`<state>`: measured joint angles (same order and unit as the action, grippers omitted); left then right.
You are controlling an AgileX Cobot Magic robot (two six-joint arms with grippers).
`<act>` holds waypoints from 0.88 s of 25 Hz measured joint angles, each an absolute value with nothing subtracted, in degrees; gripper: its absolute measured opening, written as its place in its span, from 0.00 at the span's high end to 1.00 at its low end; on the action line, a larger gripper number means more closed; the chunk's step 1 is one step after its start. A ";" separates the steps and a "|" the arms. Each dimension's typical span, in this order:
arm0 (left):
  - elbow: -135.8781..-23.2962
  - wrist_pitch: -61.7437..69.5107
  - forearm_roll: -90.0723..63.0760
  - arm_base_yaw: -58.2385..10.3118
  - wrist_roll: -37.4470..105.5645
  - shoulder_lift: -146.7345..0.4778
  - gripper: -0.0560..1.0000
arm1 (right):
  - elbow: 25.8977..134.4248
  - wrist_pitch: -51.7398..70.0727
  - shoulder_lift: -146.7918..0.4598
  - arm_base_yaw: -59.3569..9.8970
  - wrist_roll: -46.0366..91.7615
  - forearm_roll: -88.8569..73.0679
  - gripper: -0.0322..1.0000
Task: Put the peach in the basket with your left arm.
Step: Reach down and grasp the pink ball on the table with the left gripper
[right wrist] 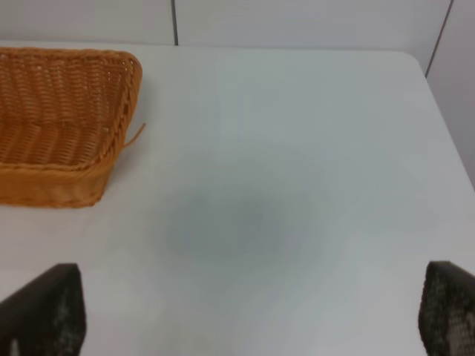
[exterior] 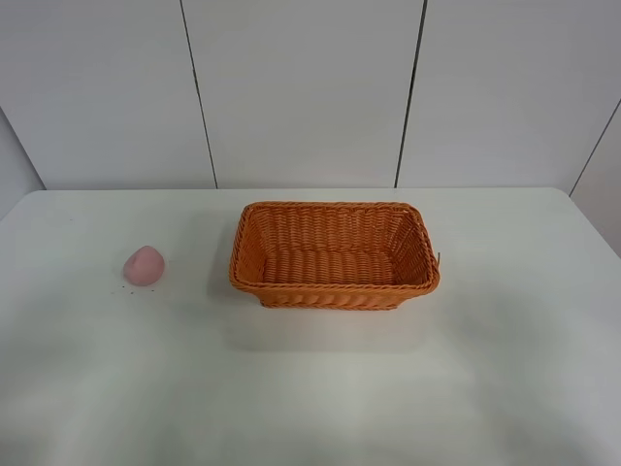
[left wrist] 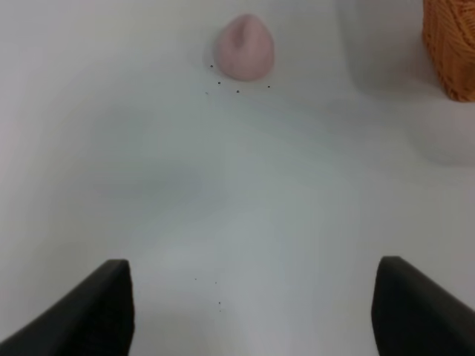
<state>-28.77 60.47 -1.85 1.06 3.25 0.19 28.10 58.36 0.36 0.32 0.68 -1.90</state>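
Note:
The pale pink peach (exterior: 144, 265) lies on the white table, left of the orange wicker basket (exterior: 334, 254), which stands empty at the table's middle. In the left wrist view the peach (left wrist: 245, 47) lies well ahead of my left gripper (left wrist: 252, 308), whose two dark fingertips (left wrist: 96, 311) are wide apart and hold nothing; a corner of the basket (left wrist: 451, 44) shows at the edge. In the right wrist view my right gripper (right wrist: 252, 315) is open and empty above bare table, with the basket (right wrist: 59, 119) off to one side. Neither arm shows in the exterior high view.
The white table (exterior: 310, 388) has rounded far corners and ends at a white panelled wall (exterior: 310, 87). A few tiny dark specks (left wrist: 237, 90) lie on the table by the peach. A loose wicker strand (right wrist: 136, 136) sticks out of the basket's corner.

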 joint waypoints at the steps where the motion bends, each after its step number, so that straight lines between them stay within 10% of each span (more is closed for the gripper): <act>1: -28.77 60.47 -1.85 1.06 3.25 0.19 0.29 | 28.10 58.36 0.36 0.32 0.68 -1.90 0.30; 12: -31.79 59.66 -2.46 1.06 3.38 -3.85 0.29 | 28.10 58.36 0.36 0.32 0.68 -1.90 0.30; 22: -47.51 54.60 -3.01 1.06 3.71 -43.57 0.29 | 28.10 58.36 0.36 0.32 0.68 -1.90 0.30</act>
<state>-47.51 54.60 -3.01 1.06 3.71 -43.57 28.10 58.36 0.36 0.32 0.68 -1.90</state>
